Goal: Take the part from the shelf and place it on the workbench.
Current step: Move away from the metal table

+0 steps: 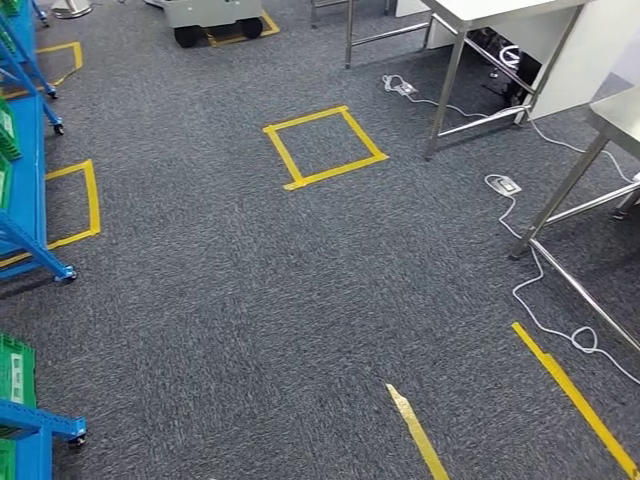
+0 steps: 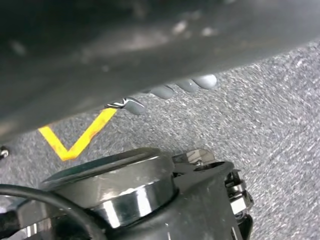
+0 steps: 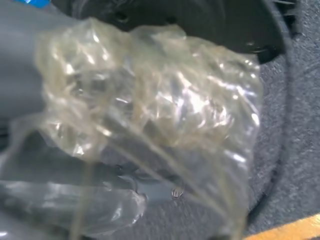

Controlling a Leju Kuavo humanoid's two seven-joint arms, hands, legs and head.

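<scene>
carrying the part (image 3: 151,105), a crinkled clear plastic bag with small dark pieces inside, the right hand (image 3: 26,75) is wrapped around it; grey thumb and fingers show through the film. workbench (image 1: 483,15), white top on steel legs, stands beyond and right of the yellow tape square (image 1: 324,147) on grey carpet; blue shelf (image 1: 26,200) lies left of the square. left hand (image 2: 170,91): fingertips barely visible, state cannot be told.
</scene>
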